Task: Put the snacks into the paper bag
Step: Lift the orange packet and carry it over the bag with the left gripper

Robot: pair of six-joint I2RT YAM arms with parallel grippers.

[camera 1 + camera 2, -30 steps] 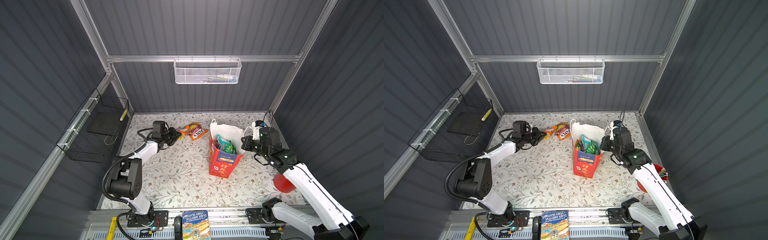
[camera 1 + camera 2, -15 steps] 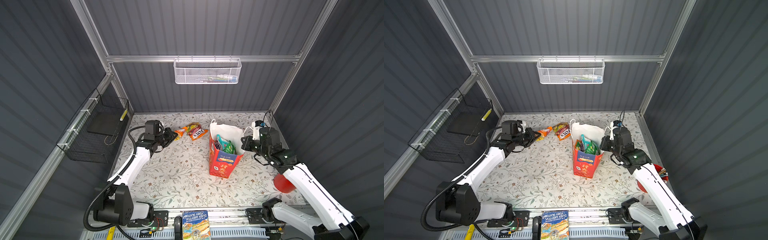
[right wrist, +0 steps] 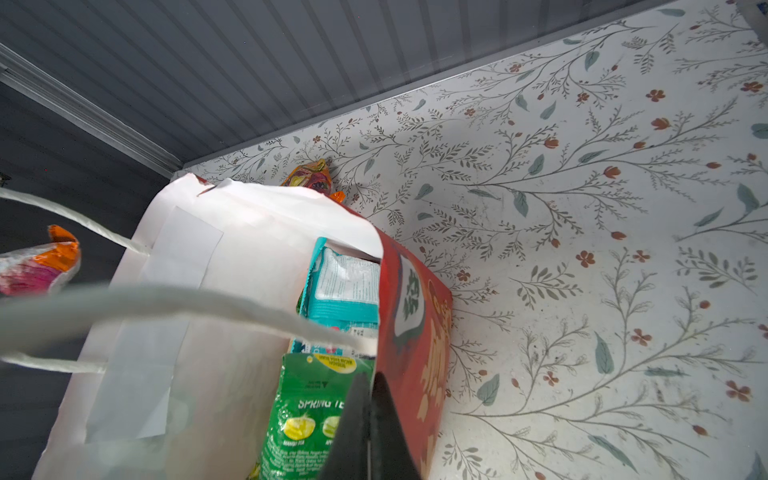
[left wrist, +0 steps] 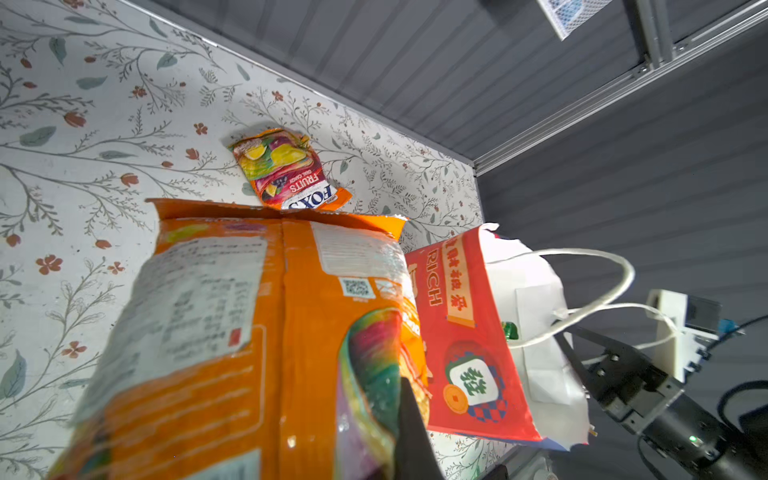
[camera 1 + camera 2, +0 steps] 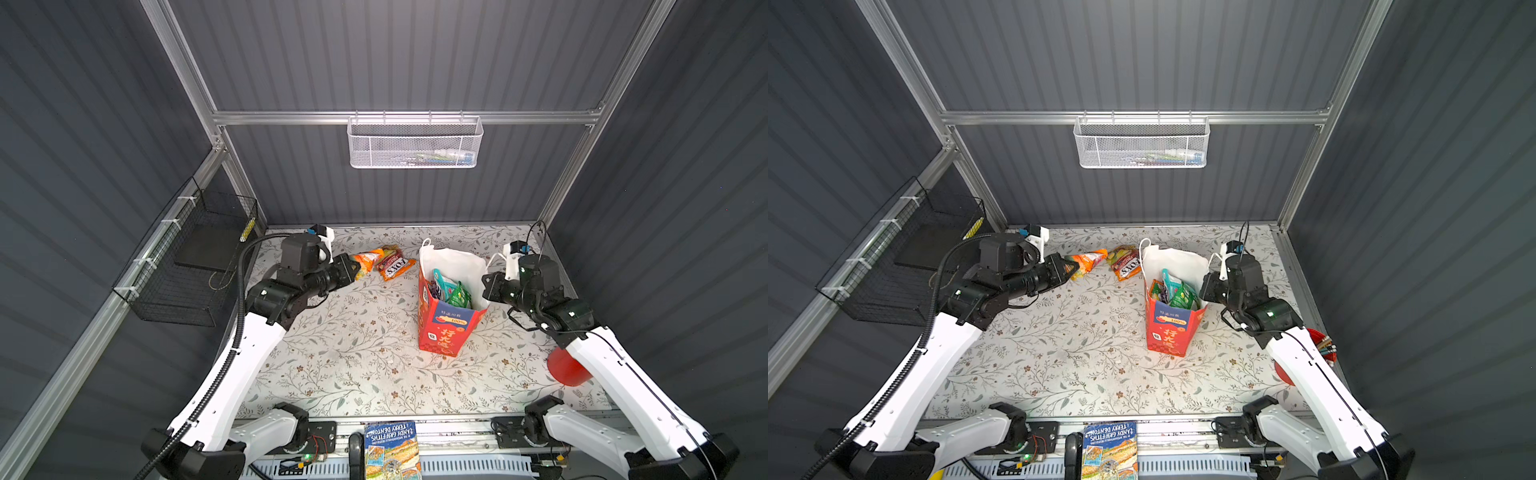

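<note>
My left gripper (image 5: 351,270) (image 5: 1069,268) is shut on an orange snack packet (image 5: 368,262) (image 5: 1089,259) (image 4: 232,332) and holds it clear of the table, left of the paper bag. One black finger (image 4: 409,424) shows against the packet; the other is hidden behind it. A multicolour FOX'S packet (image 5: 395,266) (image 5: 1128,264) (image 4: 291,170) lies flat between the held packet and the bag. The red paper bag (image 5: 444,328) (image 5: 1169,334) (image 3: 419,332) stands upright, with teal (image 3: 345,286) and green (image 3: 307,407) packets inside. My right gripper (image 5: 485,286) (image 3: 370,378) is shut on the bag's right rim.
A red cup (image 5: 566,369) (image 5: 1283,370) stands at the right edge under my right arm. A blue illustrated book (image 5: 390,451) lies on the front rail. A black wire basket (image 5: 195,266) hangs on the left wall and a white mesh basket (image 5: 413,143) on the back wall.
My left arm has risen from low over the table, and the orange packet has come up with it. The right arm and the bag have not moved.
</note>
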